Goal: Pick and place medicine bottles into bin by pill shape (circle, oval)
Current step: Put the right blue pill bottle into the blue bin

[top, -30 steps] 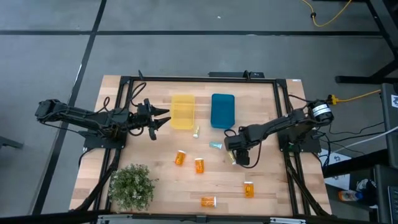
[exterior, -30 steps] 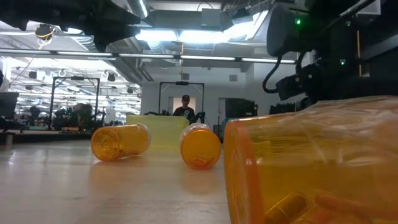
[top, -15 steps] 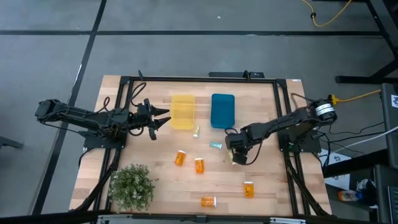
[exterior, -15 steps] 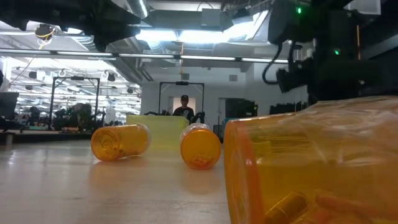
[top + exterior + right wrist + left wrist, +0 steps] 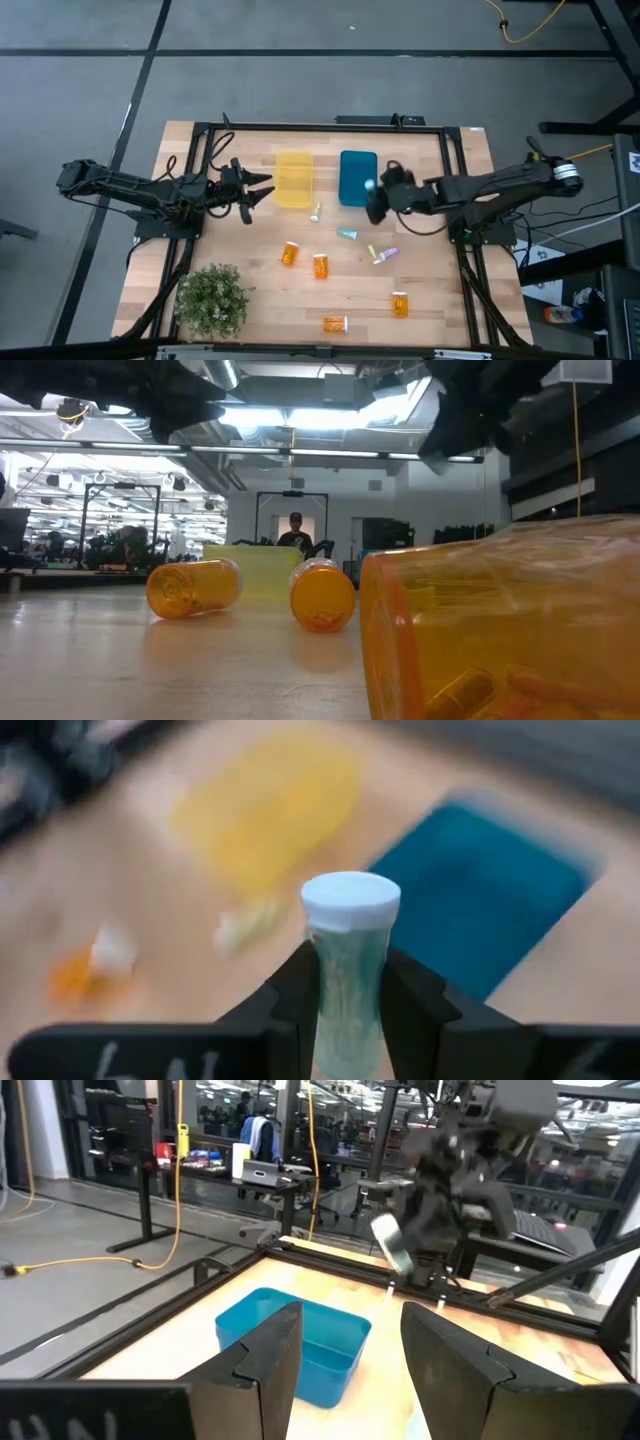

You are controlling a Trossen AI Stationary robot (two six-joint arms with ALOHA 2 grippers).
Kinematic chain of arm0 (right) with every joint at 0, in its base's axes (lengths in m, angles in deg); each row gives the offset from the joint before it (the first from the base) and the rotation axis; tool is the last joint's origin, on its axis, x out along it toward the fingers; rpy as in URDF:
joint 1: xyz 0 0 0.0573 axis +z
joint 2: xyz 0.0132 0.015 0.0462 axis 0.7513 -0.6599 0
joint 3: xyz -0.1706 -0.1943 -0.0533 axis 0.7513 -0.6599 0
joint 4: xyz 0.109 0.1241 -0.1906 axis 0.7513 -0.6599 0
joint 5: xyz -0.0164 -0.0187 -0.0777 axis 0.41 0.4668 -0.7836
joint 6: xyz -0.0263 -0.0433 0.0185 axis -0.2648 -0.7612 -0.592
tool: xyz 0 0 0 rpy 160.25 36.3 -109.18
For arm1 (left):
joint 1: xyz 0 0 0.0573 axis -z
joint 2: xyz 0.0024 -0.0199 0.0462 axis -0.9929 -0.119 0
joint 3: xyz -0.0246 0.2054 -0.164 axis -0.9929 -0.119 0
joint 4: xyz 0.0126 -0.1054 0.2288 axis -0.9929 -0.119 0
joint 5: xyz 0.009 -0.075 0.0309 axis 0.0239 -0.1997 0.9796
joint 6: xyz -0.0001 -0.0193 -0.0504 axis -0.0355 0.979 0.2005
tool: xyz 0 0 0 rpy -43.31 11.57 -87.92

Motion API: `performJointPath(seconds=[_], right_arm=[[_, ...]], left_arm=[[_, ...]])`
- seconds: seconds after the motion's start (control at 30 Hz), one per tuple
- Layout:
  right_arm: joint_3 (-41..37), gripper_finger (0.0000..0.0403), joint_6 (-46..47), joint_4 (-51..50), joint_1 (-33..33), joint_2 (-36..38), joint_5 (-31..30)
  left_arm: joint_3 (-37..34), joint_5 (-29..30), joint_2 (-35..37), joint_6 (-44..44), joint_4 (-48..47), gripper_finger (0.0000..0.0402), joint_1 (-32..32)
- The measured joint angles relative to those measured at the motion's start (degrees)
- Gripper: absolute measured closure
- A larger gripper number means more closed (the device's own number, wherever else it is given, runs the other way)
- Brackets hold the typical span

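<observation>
My right gripper (image 5: 372, 195) hangs in the air by the right rim of the blue bin (image 5: 347, 160), shut on a clear medicine bottle (image 5: 348, 990) with a pale cap (image 5: 350, 902). The left wrist view shows that bottle (image 5: 388, 1245) tilted below the gripper, above the table. The yellow bin (image 5: 294, 180) stands left of the blue one. Several bottles lie on their sides on the table: clear ones (image 5: 315, 211) (image 5: 347, 234) (image 5: 382, 255) and orange ones (image 5: 290, 253) (image 5: 321, 265) (image 5: 400, 304) (image 5: 335, 324). My left gripper (image 5: 258, 191) waits open, left of the yellow bin. My right gripper pinches the clear bottle's body (image 5: 345, 1010) between its two fingers (image 5: 300, 990), one on each side. The bottle lies along the fingers, with its capped end sticking out past the fingertips. It is lifted clear of the table and slants downward.
A potted plant (image 5: 212, 300) stands at the near left corner. A black frame (image 5: 330, 128) runs round the tabletop. In the low view an orange bottle (image 5: 510, 630) lies close to the camera and hides the right half of the table.
My right gripper has risen from the table near the middle bottles and gone toward the far edge, up to the blue bin's right side. Its wrist has rolled and tipped up on the way. The pale-capped bottle has gone up with it, lifted clear.
</observation>
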Motion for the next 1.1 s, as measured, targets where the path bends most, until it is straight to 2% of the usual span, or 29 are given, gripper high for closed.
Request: performJointPath(seconds=[0.07, 0.13, 0.2, 0.33, 0.4, 0.63, 0.97, 1.1], right_arm=[[0.0, 0.0316, -3.7, 2.0, -1.2, 0.0, -5.7], [0.0, 0.0316, -5.7, 2.7, -3.6, -0.4, -6.1], [0.1, 0.0316, -5.6, 2.6, -6.6, -1.4, -2.0], [0.0, 0.0316, -5.3, 4.1, -12.0, -5.2, 11.6], [0.0, 0.0316, -5.3, 6.5, -13.4, -7.2, 14.7], [0.0, 0.0316, -5.5, 13.7, -15.6, -13.0, 14.8], [0.0, 0.0315, -6.9, 14.0, -15.7, -14.9, 14.8], [0.0, 0.0286, -6.7, 14.0, -15.7, -14.9, 14.8]], left_arm=[[0.0, 0.6, 0.0, 0.0, 0.0, 0.0237, 0.0], [0.0, 0.9, 0.0, 0.0, 0.0, 0.0237, 0.0], [0.0, 0.9, 0.0, 0.0, 0.0, 0.0237, 0.0], [0.0, 0.9, 0.0, 0.0, 0.0, 0.0237, 0.0], [0.0, 0.9, 0.0, 0.0, 0.0, 0.0237, 0.0], [0.0, 0.9, 0.0, 0.0, 0.0, 0.0237, 0.0], [0.0, 0.9, 0.0, 0.0, 0.0, 0.0237, 0.0], [0.0, 0.9, 0.0, 0.0, 0.0, 0.0237, 0.0]])
